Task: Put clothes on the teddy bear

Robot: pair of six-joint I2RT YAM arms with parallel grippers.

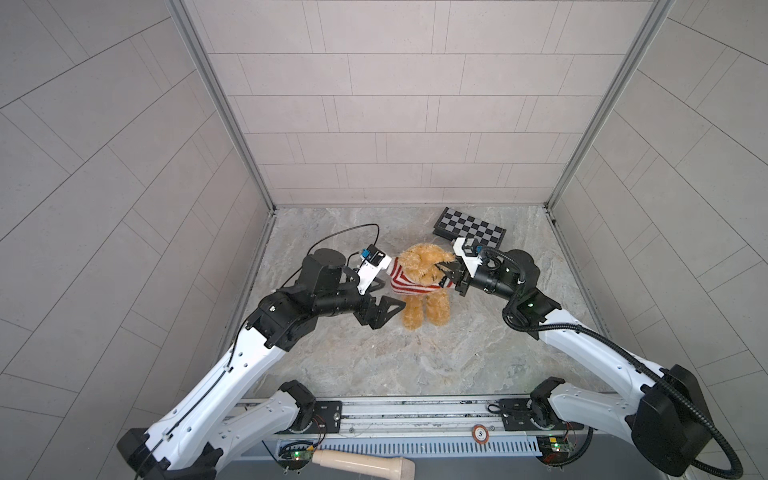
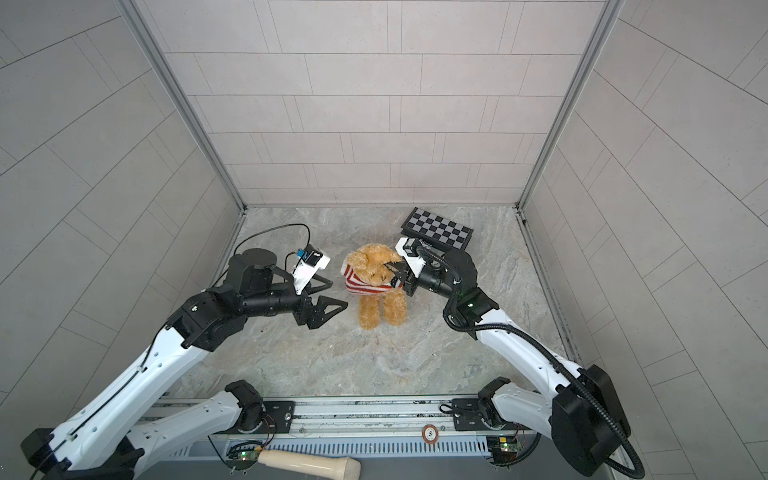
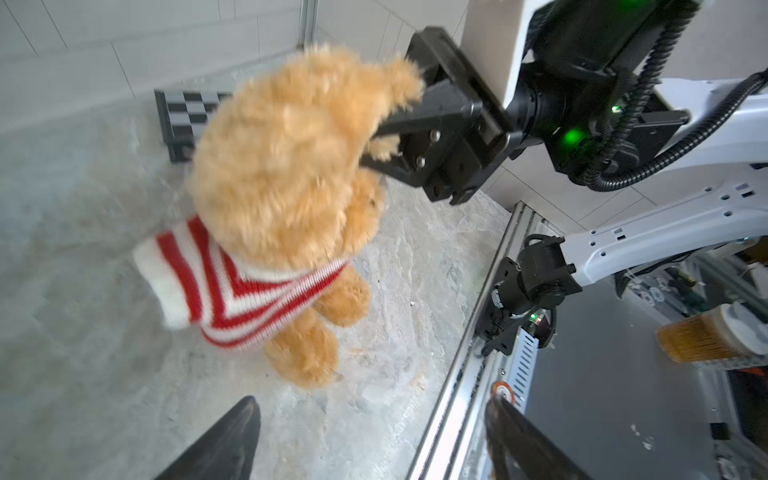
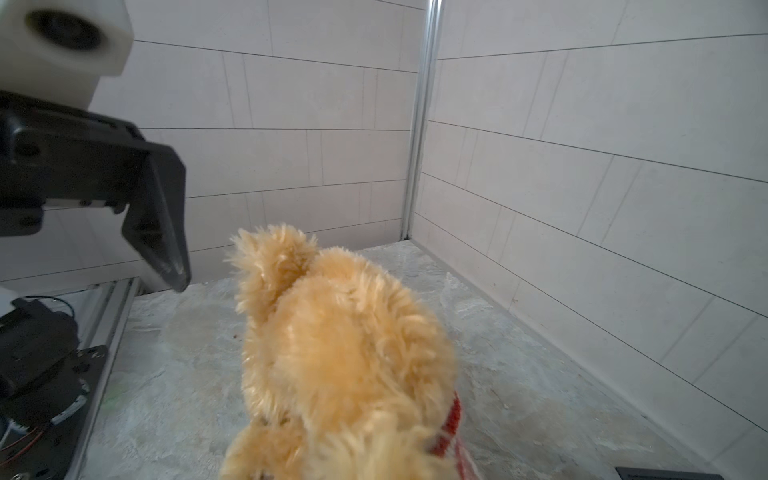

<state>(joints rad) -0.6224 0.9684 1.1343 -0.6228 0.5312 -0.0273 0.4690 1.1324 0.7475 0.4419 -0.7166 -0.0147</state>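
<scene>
The teddy bear (image 1: 420, 262) is shaggy golden plush, its sweater (image 1: 402, 283) ribbed red-and-white knit cloth, and the tabletop (image 1: 374, 353) smooth, marbled, stone-look with faint sheen.

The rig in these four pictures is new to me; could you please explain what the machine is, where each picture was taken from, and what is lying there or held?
It is a robot with two arms, each ending in jaws that pinch things. Two pictures come from one camera head above and show the whole scene. The other two come from cameras on the wrists. A checkered board lies at the back of the marbled table. The right arm has its jaws closed on the head fur of a teddy bear, holding it upright. A red-and-white striped sweater sits around the bear's body. The left arm holds nothing: its jaws stand wide open beside the bear, apart from it.
</scene>
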